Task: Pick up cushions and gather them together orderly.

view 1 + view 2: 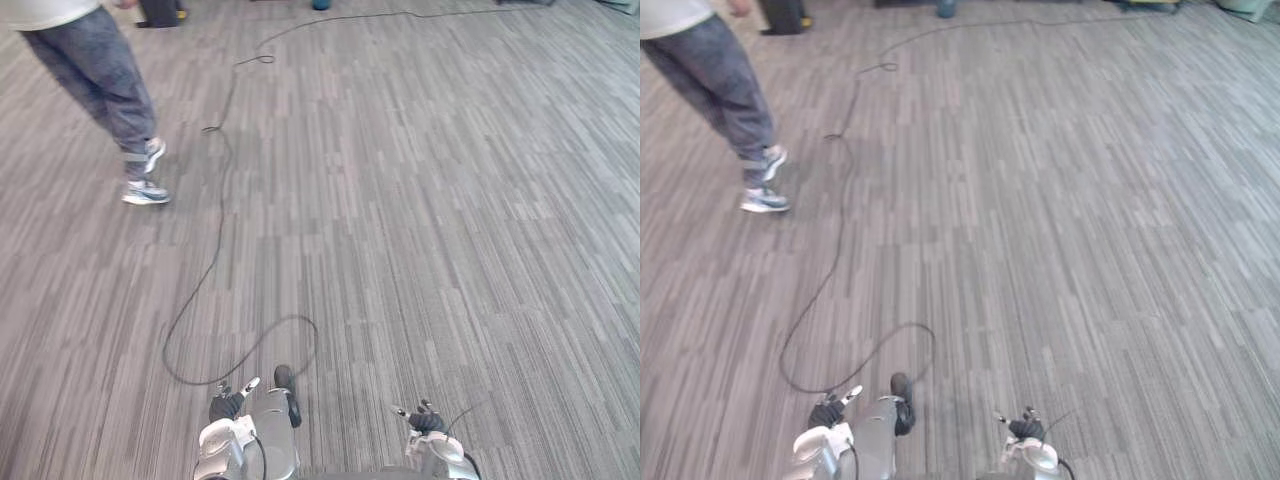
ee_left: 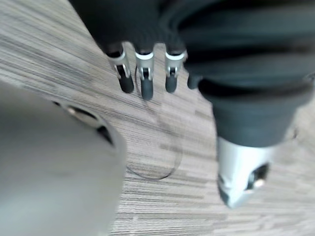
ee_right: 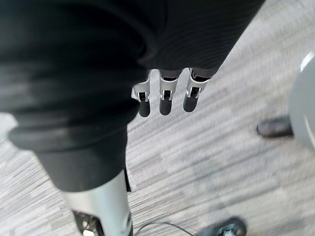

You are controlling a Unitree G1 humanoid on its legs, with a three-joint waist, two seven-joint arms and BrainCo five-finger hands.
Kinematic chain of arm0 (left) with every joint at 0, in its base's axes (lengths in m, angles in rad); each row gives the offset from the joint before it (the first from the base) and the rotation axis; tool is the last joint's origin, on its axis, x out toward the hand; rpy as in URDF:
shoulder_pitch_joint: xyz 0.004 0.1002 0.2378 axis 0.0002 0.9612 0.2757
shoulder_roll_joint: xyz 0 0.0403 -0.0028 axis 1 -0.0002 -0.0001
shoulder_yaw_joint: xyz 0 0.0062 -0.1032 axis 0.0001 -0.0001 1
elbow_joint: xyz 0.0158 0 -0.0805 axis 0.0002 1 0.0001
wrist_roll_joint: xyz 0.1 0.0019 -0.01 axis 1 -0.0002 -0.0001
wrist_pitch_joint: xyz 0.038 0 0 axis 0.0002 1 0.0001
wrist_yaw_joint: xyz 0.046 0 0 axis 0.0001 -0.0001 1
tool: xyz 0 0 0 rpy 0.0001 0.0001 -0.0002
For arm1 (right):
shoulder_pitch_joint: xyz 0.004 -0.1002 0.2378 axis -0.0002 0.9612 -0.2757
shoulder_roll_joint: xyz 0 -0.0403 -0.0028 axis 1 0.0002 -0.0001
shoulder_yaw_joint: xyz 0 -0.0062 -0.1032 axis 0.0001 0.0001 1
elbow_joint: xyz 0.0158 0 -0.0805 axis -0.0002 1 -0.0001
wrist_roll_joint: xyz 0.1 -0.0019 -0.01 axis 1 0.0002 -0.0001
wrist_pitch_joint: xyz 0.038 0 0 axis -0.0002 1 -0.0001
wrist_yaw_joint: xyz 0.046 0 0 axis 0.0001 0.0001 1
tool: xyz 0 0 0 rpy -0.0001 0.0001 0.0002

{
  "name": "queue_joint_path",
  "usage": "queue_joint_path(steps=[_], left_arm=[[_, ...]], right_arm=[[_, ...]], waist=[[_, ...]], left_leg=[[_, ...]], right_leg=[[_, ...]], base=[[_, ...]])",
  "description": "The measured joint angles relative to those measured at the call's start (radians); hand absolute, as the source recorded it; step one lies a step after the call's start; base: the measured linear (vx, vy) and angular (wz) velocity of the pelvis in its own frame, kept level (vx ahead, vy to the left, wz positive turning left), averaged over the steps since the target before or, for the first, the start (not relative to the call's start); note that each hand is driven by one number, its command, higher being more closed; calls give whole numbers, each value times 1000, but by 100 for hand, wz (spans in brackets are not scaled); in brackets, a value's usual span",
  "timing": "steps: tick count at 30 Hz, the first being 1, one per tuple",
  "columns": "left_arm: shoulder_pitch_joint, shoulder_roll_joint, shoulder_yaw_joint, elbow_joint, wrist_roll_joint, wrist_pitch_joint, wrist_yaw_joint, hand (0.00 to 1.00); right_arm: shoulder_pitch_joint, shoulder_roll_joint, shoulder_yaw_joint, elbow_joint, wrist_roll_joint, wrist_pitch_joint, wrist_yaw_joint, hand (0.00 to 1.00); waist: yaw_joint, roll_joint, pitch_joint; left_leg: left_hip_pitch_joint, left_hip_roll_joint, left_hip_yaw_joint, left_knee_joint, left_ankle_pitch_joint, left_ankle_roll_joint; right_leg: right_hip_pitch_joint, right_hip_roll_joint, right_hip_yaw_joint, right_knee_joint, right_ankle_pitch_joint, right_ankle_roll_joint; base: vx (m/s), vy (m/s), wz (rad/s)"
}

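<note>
Grey striped carpet [image 1: 450,200] runs across both head views. Far left, a person [image 1: 100,70] in grey trousers and pale trainers [image 1: 146,192] stands with one foot ahead of the other. They are well apart from the robot, likely just keeping out of its path. Next, along the top edge, is a dark boxy item [image 1: 160,12], too cropped to identify. Then comes a teal thing [image 1: 320,4], also cropped; cannot tell whether it is a cushion.

At the bottom edge, the left hand [image 1: 226,406] hangs low beside the body. Its wrist view has the fingers [image 2: 146,88] straight and slack, pointing at the carpet, holding nothing. To its right, the right hand [image 1: 427,421] hangs the same way, fingers [image 3: 166,105] loose and empty. Both are released, probably because nothing graspable is within reach and the arms are parked at the sides for walking.

As for the cushions, neither hand carries one, and where they lie cannot be told from these views. Judgement: the task is at the search/approach step, with no gathering started. The next move calls for turning or walking to find the first one.
</note>
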Motion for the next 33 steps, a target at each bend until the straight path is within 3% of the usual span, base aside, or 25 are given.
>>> queue_joint_path(steps=[1, 2, 3, 4, 6, 8, 9, 12, 13, 14, 15, 16, 17, 18, 19, 20, 22, 24, 25, 26, 28, 29, 30, 31, 33], left_arm=[[-1, 12, -8, 7, -2, 2, 3, 0], [-2, 33, -27, 26, -2, 6, 7, 0], [-5, 40, -40, 42, -2, 11, 9, 0], [-5, 41, -55, 55, -1, 17, 11, 0], [-7, 35, -76, 67, -10, 21, 12, 0], [-16, 36, -82, 84, -21, 21, 12, 0], [-25, 39, -97, 104, -24, 22, 10, 0], [-42, 32, -119, 132, -23, 22, 4, 0], [-44, 24, -122, 138, -17, 23, 2, 0], [-43, 12, -120, 140, -10, 23, -2, 0], [-45, -1, -114, 140, -9, 24, -6, 0], [-44, -12, -114, 137, 4, 23, -14, 0], [-48, -21, -112, 134, 13, 23, -16, 0], [-56, -28, -100, 134, 18, 23, -16, 0], [-48, -34, -81, 131, 29, 24, -15, 0], [-35, -40, -73, 104, 30, 25, -15, 0], [-33, -34, -63, 73, 30, 21, -15, 0], [-31, -20, -63, 50, 28, 16, -15, 0], [-20, -12, -63, 32, 27, 5, -15, 0], [-3, -17, -60, 13, 21, -3, -14, 0], [20, -24, -21, 6, 9, -10, -14, 0], [26, -23, -17, 7, 5, -11, -13, 0], [37, -26, -3, 0, -14, -16, -12, 0], [39, -22, -2, 1, -21, -17, -11, 0], [36, -1, 1, 5, -9, -14, -14, 0]], right_arm=[[6, 4, -5, 0, -2, 0, 0, 0], [11, -2, -3, -1, -10, -1, 3, 0], [15, -2, 1, -9, -11, -1, 5, 0], [19, -3, 3, -37, -19, -5, 5, 0], [15, -3, 20, -62, -38, -6, 15, 0], [15, -2, 16, -76, -40, -7, 18, 0], [11, -3, 6, -81, -40, -15, 19, 0], [-5, -5, -23, -72, -40, -12, 29, 0], [-6, -7, -33, -72, -43, -11, 33, 0], [-6, -16, -34, -75, -52, -9, 34, 0], [-12, -28, -33, -76, -61, -9, 37, 0], [-12, -30, -37, -82, -72, -10, 42, 0], [-13, -32, -53, -90, -78, -10, 45, 0], [-14, -30, -67, -100, -78, -8, 46, 0], [-11, -30, -63, -106, -78, -4, 45, 0], [-12, -33, -53, -103, -77, 1, 41, 0], [-27, -30, 7, -71, -75, 8, 37, 0], [-28, -18, 45, -53, -73, 19, 36, 0], [-24, -16, 60, -46, -74, 21, 36, 0], [-27, -14, 57, -33, -74, 22, 36, 0], [-24, -6, 55, -33, -75, 23, 32, 0], [-23, -4, 56, -33, -75, 24, 31, 0], [-10, -5, 55, -32, -75, 24, 31, 0], [17, -5, 47, -22, -77, 25, 30, 0], [28, 5, 56, -16, -79, 29, 33, 0]], waist=[[1, -15, 2], [-2, -27, 4], [-10, -27, 4], [-22, -20, 9], [-25, 3, 11], [-31, 1, 12], [-54, -3, 9], [-68, -3, 11], [-76, -3, 11], [-79, 0, 13], [-81, 27, 12], [-85, 57, 2], [-96, 68, 7], [-103, 85, 16], [-104, 104, 24], [-97, 119, 28], [-84, 109, 38], [-59, 78, 44], [-49, 75, 41], [-43, 76, 38], [-35, 79, 37], [-34, 77, 36], [-28, 74, 20], [2, 57, -11], [0, 7, -46]], left_leg=[[38, -2, 29, 27, -43, 7], [115, -9, 63, 39, -92, 17], [163, -9, 76, 43, -116, 21], [241, -6, 94, 31, -146, 15], [394, 17, 179, -42, -206, -23], [479, 23, 243, -95, -227, -60], [524, 19, 280, -130, -235, -83], [633, -16, 346, -225, -224, -115], [680, -37, 346, -258, -218, -126], [727, -38, 336, -274, -211, -146], [746, -18, 331, -271, -195, -174], [739, 26, 294, -211, -151, -235], [722, 64, 251, -108, -122, -224], [676, 120, 197, 59, -68, -185], [578, 199, 112, 330, 133, -95], [469, 245, 50, 553, 167, -91], [303, 236, -14, 747, 40, -93], [200, 202, -5, 668, -55, -67], [136, 169, -15, 547, -93, -59], [101, 150, -17, 396, -103, -55], [39, 99, -69, 113, -91, -64], [29, 87, -81, 58, -80, -73], [4, 61, -97, -68, -34, -77], [11, 37, -111, -37, 84, -65], [11, 15, -59, 29, -1, -20]], right_leg=[[-49, -23, 15, 155, 18, 32], [-155, -59, 30, 436, 88, 106], [-211, -76, 20, 595, 110, 133], [-270, -100, -28, 738, 103, 123], [-387, -131, -157, 813, 55, 44], [-480, -148, -318, 708, 27, 0], [-523, -139, -427, 542, 32, -6], [-567, -71, -551, 164, 127, -32], [-561, -34, -564, 42, 193, -61], [-540, -13, -543, 22, 307, -203], [-539, 2, -548, 67, 273, -232], [-545, 5, -551, 140, 196, -222], [-524, 17, -551, 171, 149, -217], [-488, 41, -546, 185, 110, -208], [-419, 80, -518, 164, 68, -202], [-367, 119, -479, 139, 46, -197], [-257, 157, -390, 72, 17, -203], [-141, 170, -293, -11, 7, -186], [-83, 170, -237, -56, -1, -171], [-42, 165, -182, -77, 2, -131], [17, 149, -93, -108, -28, -89], [29, 143, -77, -115, -36, -77], [62, 127, -35, -134, -59, -42], [82, 97, 27, -139, -83, -15], [36, 34, 52, -38, -60, -14]], base=[[617, 352, -67], [575, 287, -64], [530, 212, -71], [509, 180, -66], [488, 153, -108], [493, 142, -102], [414, 89, -75], [496, 68, -60], [619, 0, -18], [750, -8, -22], [742, -53, -18], [600, -66, -16], [587, -154, -13], [565, -166, -40], [659, -145, -75], [545, -64, -99], [551, 7, -121], [533, 54, -137], [523, 123, -152], [537, 157, -149], [535, 236, -127], [789, 439, -116], [839, 503, -129], [709, 428, -128], [635, 373, -80]])
